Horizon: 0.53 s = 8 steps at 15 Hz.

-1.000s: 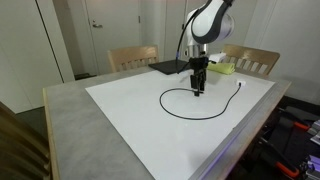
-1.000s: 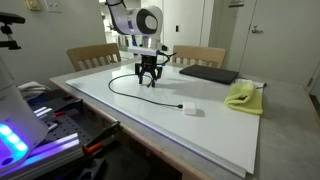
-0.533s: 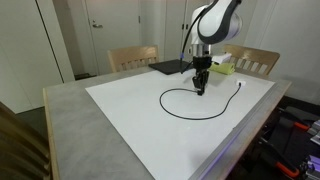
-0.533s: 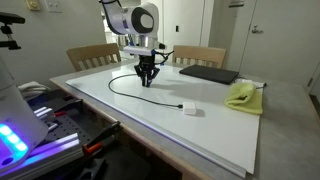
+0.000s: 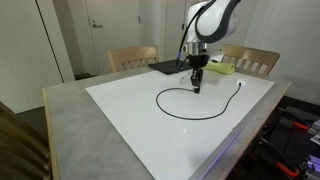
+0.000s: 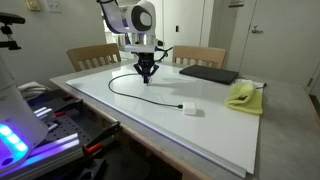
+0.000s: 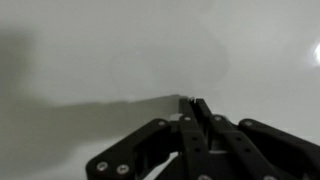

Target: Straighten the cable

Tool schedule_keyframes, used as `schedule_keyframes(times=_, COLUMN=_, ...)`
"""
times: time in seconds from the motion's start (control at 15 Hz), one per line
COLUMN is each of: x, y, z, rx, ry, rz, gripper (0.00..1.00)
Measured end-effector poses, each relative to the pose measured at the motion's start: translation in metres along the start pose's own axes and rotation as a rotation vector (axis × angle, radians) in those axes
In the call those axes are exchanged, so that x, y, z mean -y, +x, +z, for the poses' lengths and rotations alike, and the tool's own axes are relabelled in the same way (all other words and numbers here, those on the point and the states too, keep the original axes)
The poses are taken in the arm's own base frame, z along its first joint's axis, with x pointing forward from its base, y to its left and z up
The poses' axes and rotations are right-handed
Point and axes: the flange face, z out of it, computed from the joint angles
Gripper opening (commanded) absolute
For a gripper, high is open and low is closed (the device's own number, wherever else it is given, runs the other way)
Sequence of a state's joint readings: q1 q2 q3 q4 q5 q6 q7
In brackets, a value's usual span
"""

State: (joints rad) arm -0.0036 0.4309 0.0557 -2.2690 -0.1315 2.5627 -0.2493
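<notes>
Three views, and each gives me something different. The wrist view shows my gripper [image 7: 197, 108] with its fingers pressed together and nothing visible between them, above a pale surface. In both exterior views my fingertips stand at one end of the cable [image 5: 160, 102], which curves in an open loop across the white sheet [image 5: 120, 105]. Whether the cord is pinched I cannot tell. Its white plug [image 6: 190, 109] shows clearly in an exterior view, near a yellow cloth [image 6: 243, 96] and a flat black pad [image 6: 208, 74]. The sheet covers a grey table [image 5: 65, 110], with wooden chairs [image 5: 133, 57] behind and doors [image 5: 110, 25] beyond.
</notes>
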Motion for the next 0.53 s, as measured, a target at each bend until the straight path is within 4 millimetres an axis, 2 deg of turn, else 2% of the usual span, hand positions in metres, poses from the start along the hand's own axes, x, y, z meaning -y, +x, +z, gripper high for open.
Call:
schedule_keyframes(times=0.13, x=-0.001, y=0.0031, z=-0.0025, rx=-0.006, ry=-0.002, rz=-0.001, gripper=0.1)
schedule_keyframes(times=0.2, x=-0.0007, y=0.0024, z=-0.0017, rx=-0.004, ry=-0.001, rz=0.0, gripper=0.02)
schedule_keyframes(times=0.53, x=-0.0036, y=-0.0057, z=0.005, rx=0.017, ry=0.001, rz=0.054, gripper=0.02)
